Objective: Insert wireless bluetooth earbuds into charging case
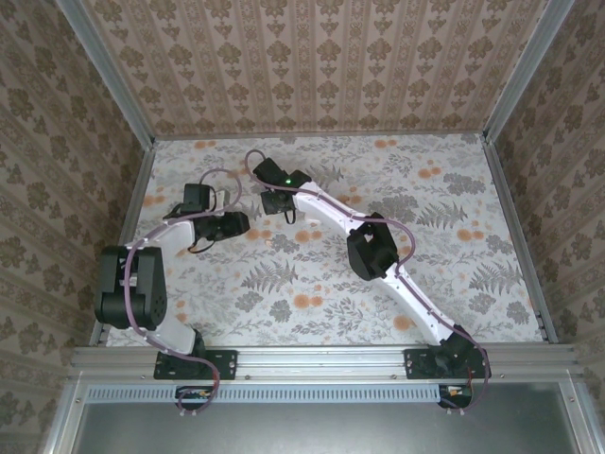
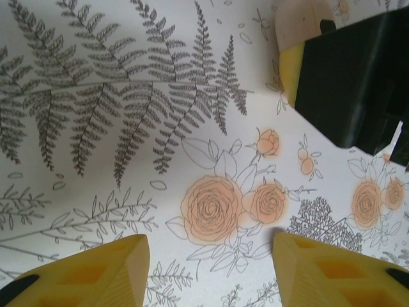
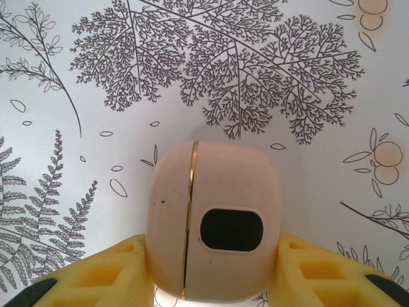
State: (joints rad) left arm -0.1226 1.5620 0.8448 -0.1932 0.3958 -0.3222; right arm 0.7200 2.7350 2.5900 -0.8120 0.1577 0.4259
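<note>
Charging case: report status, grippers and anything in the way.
Right gripper closing on closed charging case. Left gripper open, empty, close alongside. Bare tablecloth under left gripper.

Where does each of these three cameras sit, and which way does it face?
Top external: high behind the arms, looking down on the floral table; both arms, left tool and right tool show.
Left wrist: on the left arm, facing down at the table past its open yellow fingers.
Right wrist: on the right arm, facing the table; its fingers are closing on the charging case.
Shared: the left wrist view also catches that case.
</note>
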